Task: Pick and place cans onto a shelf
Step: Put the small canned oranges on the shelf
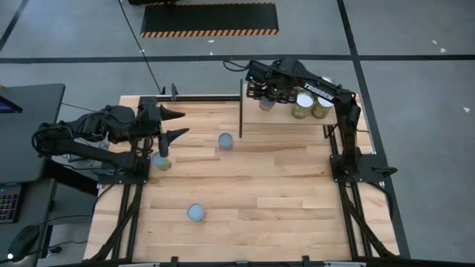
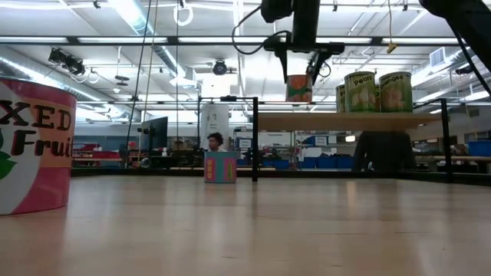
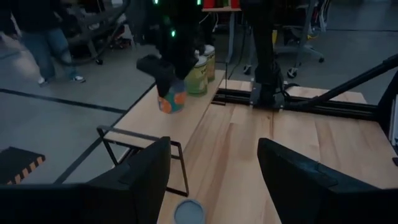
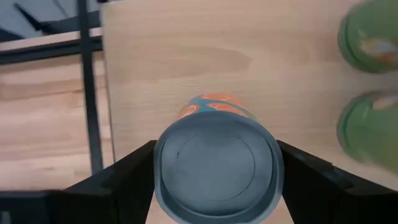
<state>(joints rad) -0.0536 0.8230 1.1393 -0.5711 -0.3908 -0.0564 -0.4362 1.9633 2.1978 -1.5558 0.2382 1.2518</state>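
Up high, the right gripper (image 4: 214, 171) pinched a small round orange-red can (image 4: 214, 165) just above the pale wooden shelf (image 1: 278, 117), near two green cans (image 1: 310, 105) standing there. The left gripper (image 1: 175, 124) waited with its fingers spread over the plank table (image 1: 260, 200).

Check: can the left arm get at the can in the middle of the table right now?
Probably yes. The left gripper is empty with jaws open, the blue can stands alone just ahead on bare tabletop, and the right gripper is over the shelf holding an orange can.

Orange can (image 4: 214, 165) between fingers (image 4: 127, 177) above shelf (image 4: 186, 56)
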